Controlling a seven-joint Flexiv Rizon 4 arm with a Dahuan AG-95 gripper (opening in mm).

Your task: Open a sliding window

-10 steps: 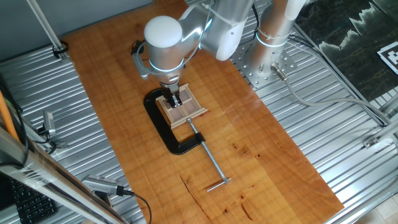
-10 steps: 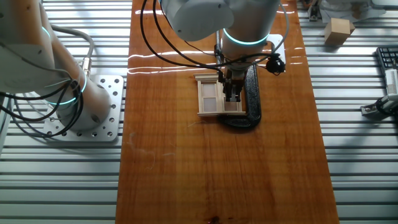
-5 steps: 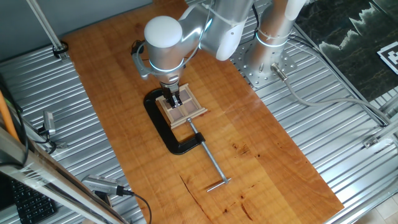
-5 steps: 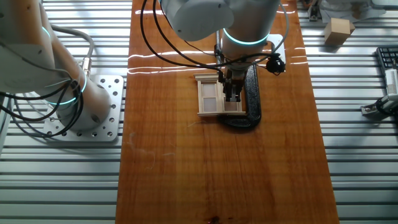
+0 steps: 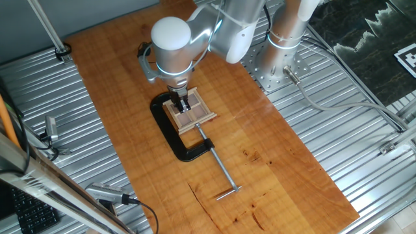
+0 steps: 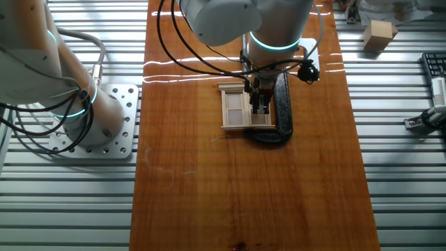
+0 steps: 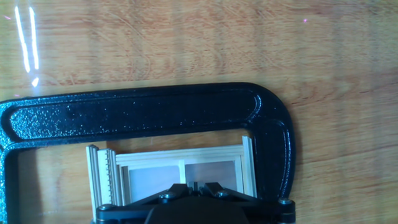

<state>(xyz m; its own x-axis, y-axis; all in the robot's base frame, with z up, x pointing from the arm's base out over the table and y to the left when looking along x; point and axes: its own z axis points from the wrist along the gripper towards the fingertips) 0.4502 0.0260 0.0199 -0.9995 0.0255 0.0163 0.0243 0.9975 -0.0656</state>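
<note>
The little sliding window [image 5: 190,114] lies flat on the wooden surface [image 5: 273,162], sitting inside the bow of a black C-clamp [image 5: 170,134] whose long metal screw [image 5: 220,169] runs out toward the near end of the board. The arm reaches straight down over it, and the hand [image 5: 184,103] has its fingertips resting on the panes near one side of the frame. In the hand view the two fingers [image 7: 180,190] sit close together with only a thin gap over the window [image 7: 180,171], though I cannot tell whether they pinch any part of it.
</note>
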